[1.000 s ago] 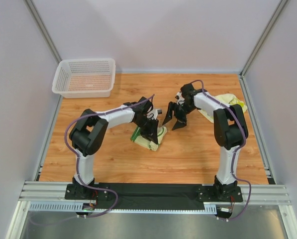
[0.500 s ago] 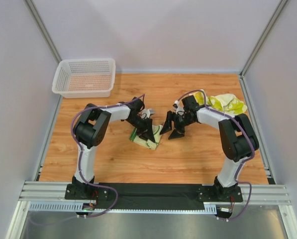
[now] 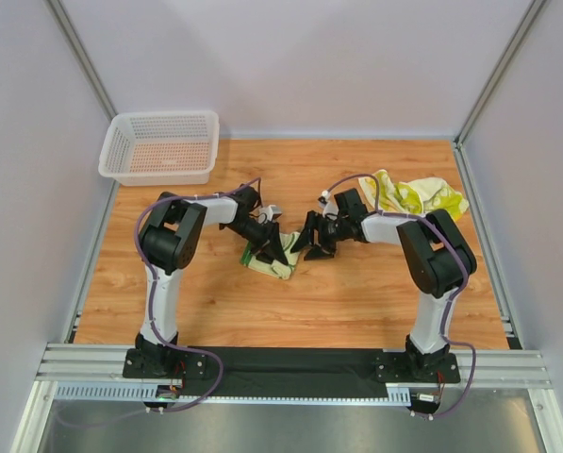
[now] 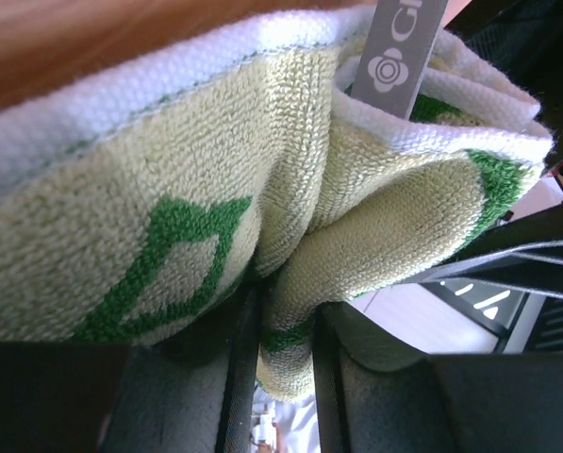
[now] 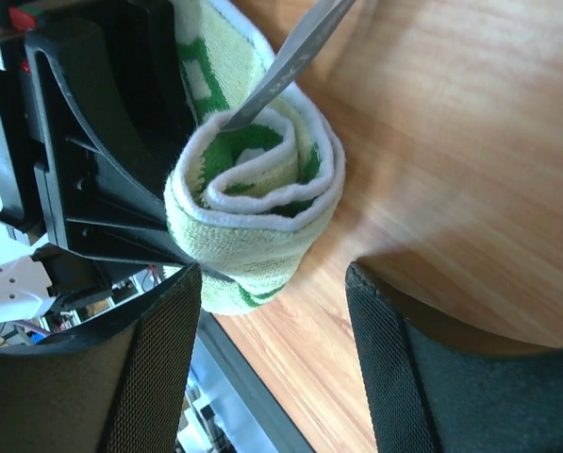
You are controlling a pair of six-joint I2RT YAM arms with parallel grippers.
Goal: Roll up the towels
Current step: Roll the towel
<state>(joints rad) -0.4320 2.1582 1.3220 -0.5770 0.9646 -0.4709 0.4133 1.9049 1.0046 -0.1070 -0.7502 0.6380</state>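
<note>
Cream terry cloth with green squiggles makes up the rolled towel (image 3: 265, 265). It lies on the wooden table (image 3: 356, 293) near the middle, a little toward 9 o'clock in the top view. The left gripper (image 3: 273, 249) reaches onto it from the 10 o'clock side. In the left wrist view the cloth fills almost everything, and a fold of it is pinched between the two dark fingers (image 4: 241, 377), so the jaws are drawn close on the towel. A grey tag (image 4: 399, 47) stands up out of the layers at 1 o'clock in that view.

The right gripper (image 3: 309, 243) sits just beside the roll on its 3 o'clock side, facing the roll's end. In the right wrist view its mesh-textured fingers (image 5: 121, 377) stand wide apart with wood showing between them, so the jaws are open and hold nothing. The spiral end of the roll lies ahead of the pad at 9 o'clock. Whether the cloth touches that pad cannot be told.

The loose towels (image 3: 418, 196) are a crumpled yellow-cream heap at 2 o'clock on the table, just behind the right forearm. A white mesh basket (image 3: 158, 146) stands in the 10 o'clock corner, well apart from the roll.
</note>
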